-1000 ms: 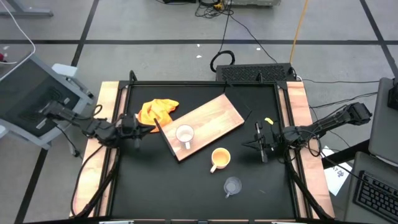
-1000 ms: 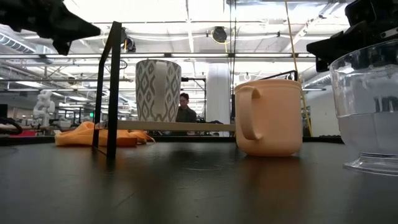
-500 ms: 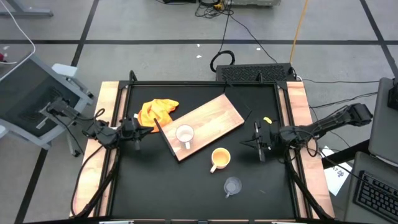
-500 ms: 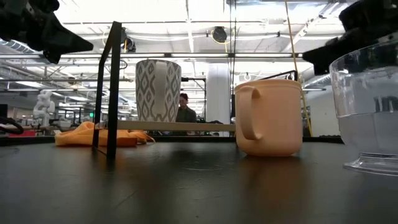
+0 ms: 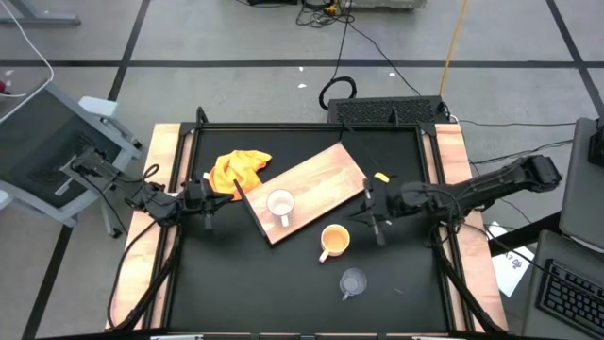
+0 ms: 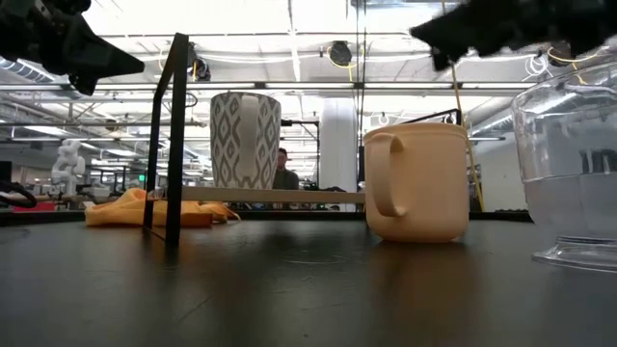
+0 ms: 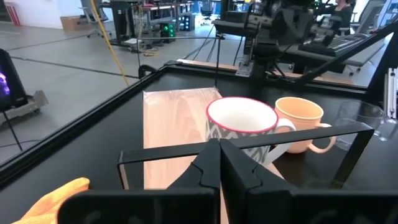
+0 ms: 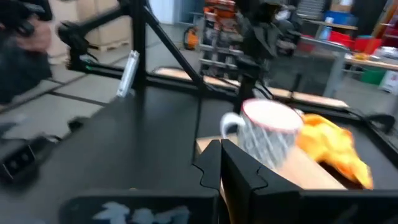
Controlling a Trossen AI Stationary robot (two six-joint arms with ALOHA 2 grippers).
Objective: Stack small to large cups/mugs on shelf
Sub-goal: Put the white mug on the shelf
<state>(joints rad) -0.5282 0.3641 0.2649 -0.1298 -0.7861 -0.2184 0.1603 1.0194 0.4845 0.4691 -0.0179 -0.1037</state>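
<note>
The white mug (image 5: 280, 204), grey-patterned on its sides, stands upright on the light wooden shelf board (image 5: 316, 179). The yellow-orange mug (image 5: 334, 240) and the clear glass cup (image 5: 352, 282) stand on the black tabletop, nearer the front edge. My right gripper (image 5: 360, 216) hovers shut above the table, just right of the board and beyond the yellow-orange mug; its wrist view looks at the white mug (image 8: 270, 134). My left gripper (image 5: 225, 195) waits shut at the board's left end, also facing the white mug (image 7: 242, 124). Neither holds anything.
A yellow-orange cloth (image 5: 239, 168) lies at the board's far-left corner. A thin black frame (image 6: 176, 135) stands upright at the board's left end. Wooden rails (image 5: 451, 151) border the table's left and right sides. A small yellow mark sits on my right gripper.
My right gripper has risen and travelled toward the table's left, from near the right edge to just beside the board and the yellow-orange mug, staying shut. The mugs, the cup and the board have kept their places.
</note>
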